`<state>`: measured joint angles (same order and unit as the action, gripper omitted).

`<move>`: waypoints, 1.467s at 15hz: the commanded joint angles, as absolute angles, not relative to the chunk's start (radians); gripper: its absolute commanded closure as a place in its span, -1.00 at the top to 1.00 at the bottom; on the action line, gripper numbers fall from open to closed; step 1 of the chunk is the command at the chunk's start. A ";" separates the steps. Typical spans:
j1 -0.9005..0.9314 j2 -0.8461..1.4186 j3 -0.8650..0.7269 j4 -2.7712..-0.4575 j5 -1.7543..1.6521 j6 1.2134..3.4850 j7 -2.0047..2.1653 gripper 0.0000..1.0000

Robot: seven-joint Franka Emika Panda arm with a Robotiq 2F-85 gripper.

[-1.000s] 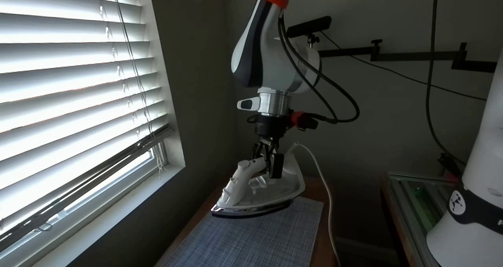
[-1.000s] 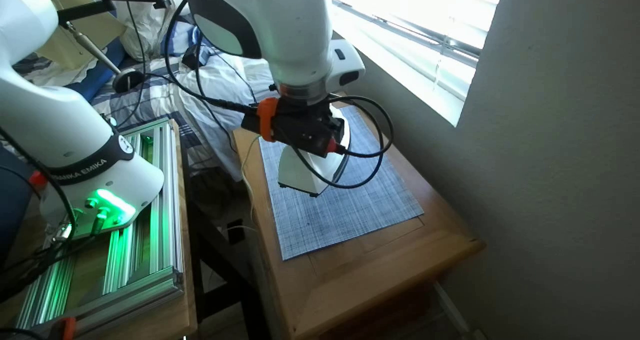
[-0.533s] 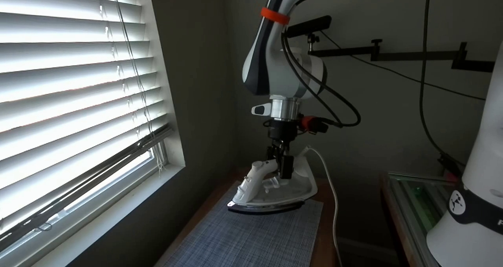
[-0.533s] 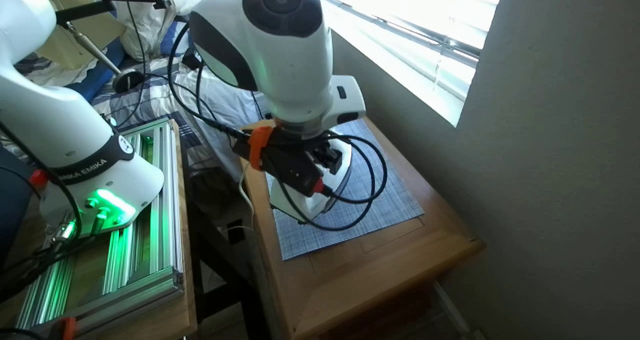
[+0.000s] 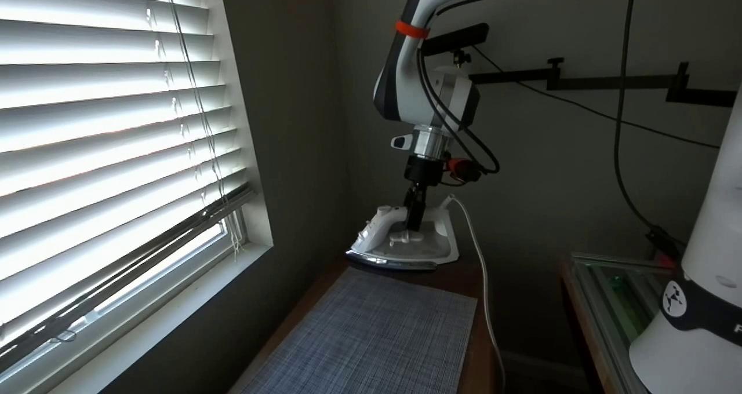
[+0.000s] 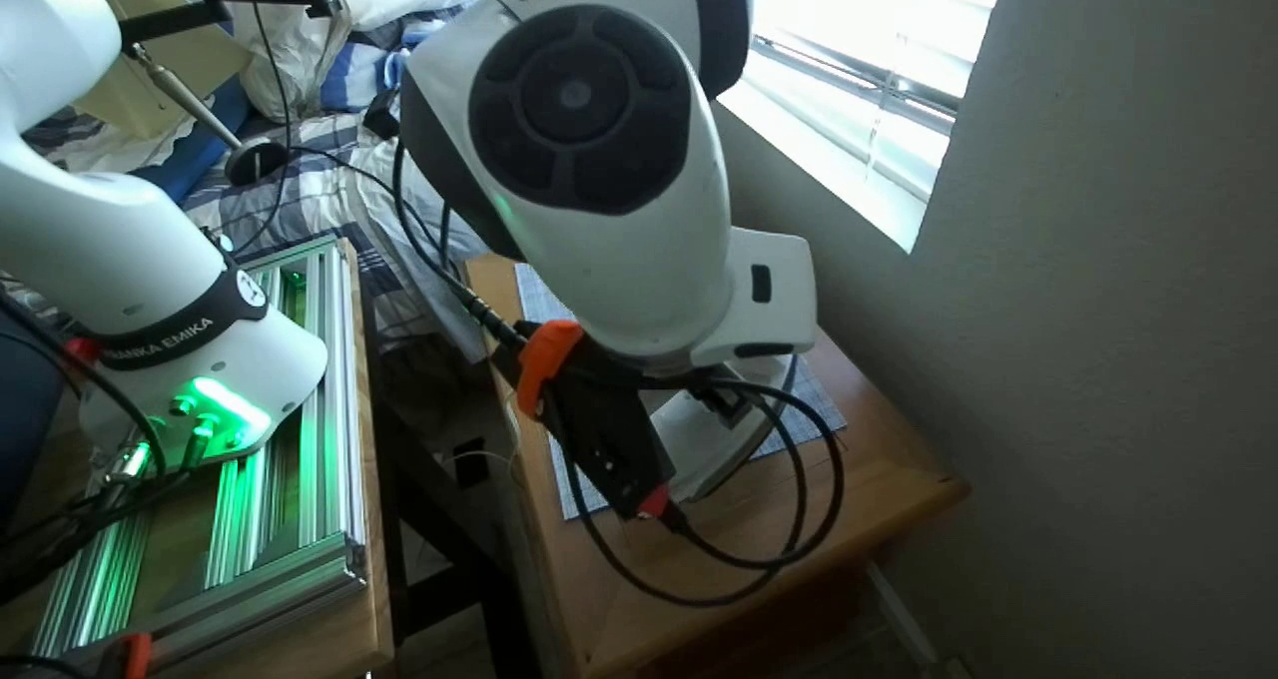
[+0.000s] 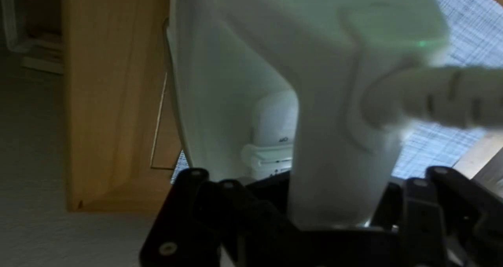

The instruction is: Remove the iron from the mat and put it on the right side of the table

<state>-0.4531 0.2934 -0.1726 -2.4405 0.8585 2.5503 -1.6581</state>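
The white iron (image 5: 429,243) hangs in my gripper (image 5: 414,223), above the brown table (image 5: 486,356). The gripper is shut on the iron's arched handle, which also shows between the dark fingers in the wrist view (image 7: 334,157). In an exterior view the iron appears just past the far edge of the grey mat (image 5: 382,330), slightly raised and about level. In an exterior view the iron (image 6: 689,449) overlaps the mat's (image 6: 814,399) near edge, partly hidden by the arm and cables. Bare table wood (image 6: 869,489) lies beyond that edge.
The iron's cord (image 5: 486,301) hangs down past the table's side. A window with a sill (image 5: 174,324) and a wall stand along one long side. The robot's base bench with a metal frame (image 6: 339,419) stands beside the table. Loose black cables (image 6: 829,519) loop from the wrist.
The gripper has carried the iron along the mat, toward the far end in an exterior view and the near end in the opposite one. The iron now sits past the mat's edge.
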 commanded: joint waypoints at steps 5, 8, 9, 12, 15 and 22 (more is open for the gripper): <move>-0.489 0.426 -0.172 -2.279 1.023 2.542 -1.670 -1.00; -0.484 0.467 -0.172 -2.251 1.061 2.573 -1.664 -1.00; -0.478 0.480 -0.172 -2.245 1.069 2.594 -1.663 -1.00; -0.478 0.516 -0.162 -2.227 1.074 2.628 -1.661 -1.00; -0.480 0.541 -0.144 -2.219 1.103 2.663 -1.665 -1.00; -0.476 0.582 -0.118 -2.216 1.179 2.691 -1.676 -1.00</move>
<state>-0.4753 0.5862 -0.1259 -2.2324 1.1249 2.6779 -1.6579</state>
